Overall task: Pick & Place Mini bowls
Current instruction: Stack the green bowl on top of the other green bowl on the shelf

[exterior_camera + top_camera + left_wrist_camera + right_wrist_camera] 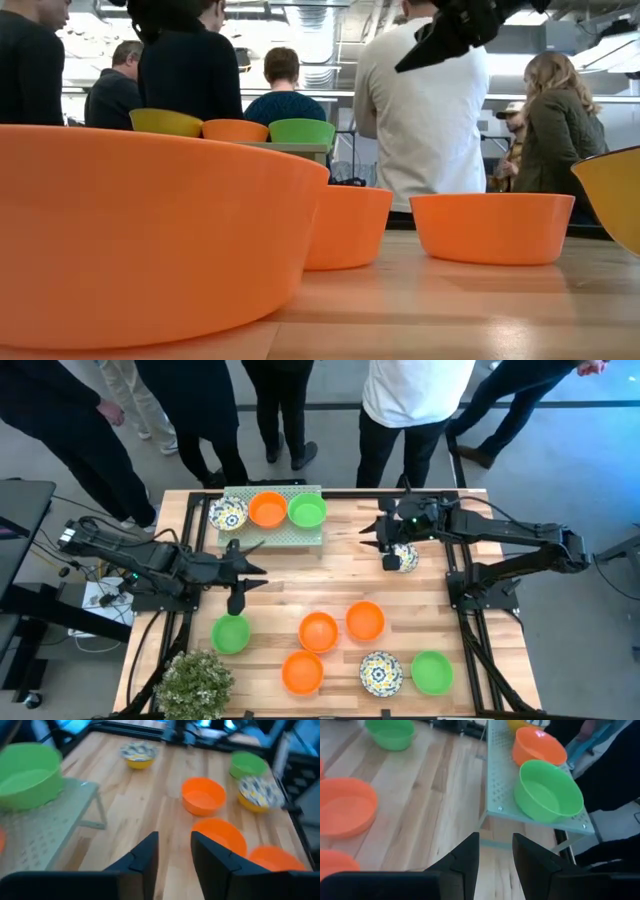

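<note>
On a pale green perforated rack [272,530] at the table's far side stand a floral mini bowl [228,513], an orange one [267,508] and a green one [307,510]. Another floral bowl [400,557] sits on the table under my right wrist. Near the front stand a green bowl [230,633], three orange bowls [318,630], a floral bowl [381,673] and a green bowl [431,671]. My left gripper [248,570] hovers open, near of the rack's left end, holding nothing [175,855]. My right gripper [370,534] hovers open, right of the rack, also holding nothing [495,852].
A leafy potted plant [193,682] stands at the table's near left corner. Several people stand just beyond the far edge [410,400]. Bare wood lies in the table's middle between the rack and the front bowls [300,575].
</note>
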Available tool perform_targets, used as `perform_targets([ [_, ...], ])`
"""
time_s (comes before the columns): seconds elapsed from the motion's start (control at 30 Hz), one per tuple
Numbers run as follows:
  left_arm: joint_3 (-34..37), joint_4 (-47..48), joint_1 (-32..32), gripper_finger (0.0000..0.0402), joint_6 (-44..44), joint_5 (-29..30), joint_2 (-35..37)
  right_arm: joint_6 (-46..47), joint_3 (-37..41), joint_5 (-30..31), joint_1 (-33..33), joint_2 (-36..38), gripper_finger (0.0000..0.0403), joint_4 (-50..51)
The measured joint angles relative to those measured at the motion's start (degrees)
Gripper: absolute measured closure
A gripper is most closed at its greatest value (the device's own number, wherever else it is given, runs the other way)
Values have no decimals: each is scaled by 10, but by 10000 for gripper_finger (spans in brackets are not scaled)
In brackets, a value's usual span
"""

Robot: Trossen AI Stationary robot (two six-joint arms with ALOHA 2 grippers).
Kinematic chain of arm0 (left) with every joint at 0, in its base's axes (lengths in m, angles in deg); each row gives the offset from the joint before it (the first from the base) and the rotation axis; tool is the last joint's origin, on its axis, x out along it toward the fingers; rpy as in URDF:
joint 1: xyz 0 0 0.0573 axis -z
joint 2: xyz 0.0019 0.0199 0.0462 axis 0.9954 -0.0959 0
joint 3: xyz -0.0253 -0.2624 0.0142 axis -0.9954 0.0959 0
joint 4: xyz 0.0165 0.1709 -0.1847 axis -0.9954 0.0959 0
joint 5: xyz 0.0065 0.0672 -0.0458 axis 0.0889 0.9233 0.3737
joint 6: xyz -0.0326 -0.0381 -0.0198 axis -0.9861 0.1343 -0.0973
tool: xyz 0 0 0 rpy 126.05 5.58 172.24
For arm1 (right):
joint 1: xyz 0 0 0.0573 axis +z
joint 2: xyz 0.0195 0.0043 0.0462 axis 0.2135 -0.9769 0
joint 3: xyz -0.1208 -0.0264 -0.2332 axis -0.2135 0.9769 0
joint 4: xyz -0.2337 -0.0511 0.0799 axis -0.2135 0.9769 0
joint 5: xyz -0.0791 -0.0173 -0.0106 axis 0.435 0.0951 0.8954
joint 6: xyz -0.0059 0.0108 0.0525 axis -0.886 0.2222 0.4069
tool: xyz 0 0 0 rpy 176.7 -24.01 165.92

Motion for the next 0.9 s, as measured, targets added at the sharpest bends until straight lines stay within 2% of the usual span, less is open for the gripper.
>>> perform_targets([
  [0.17, 0, -9, 3, 240, -51, -1, -3, 9, 1, -1, 4, -7, 290, -38],
  [0.37, 0, -8, 46, 226, 12, -46, -40, 146, 0, -6, 43, -24, 290, -37],
  [0.6, 0, -8, 107, 229, -110, -124, -105, 190, 1, 5, 127, -57, 290, -43],
  [0.77, 0, 13, 166, 229, -175, -133, -137, 205, 1, 58, 174, -43, 294, -50],
  [0.9, 0, 102, 186, 229, -226, -129, -143, 206, 1, 81, 202, -12, 295, -47],
])
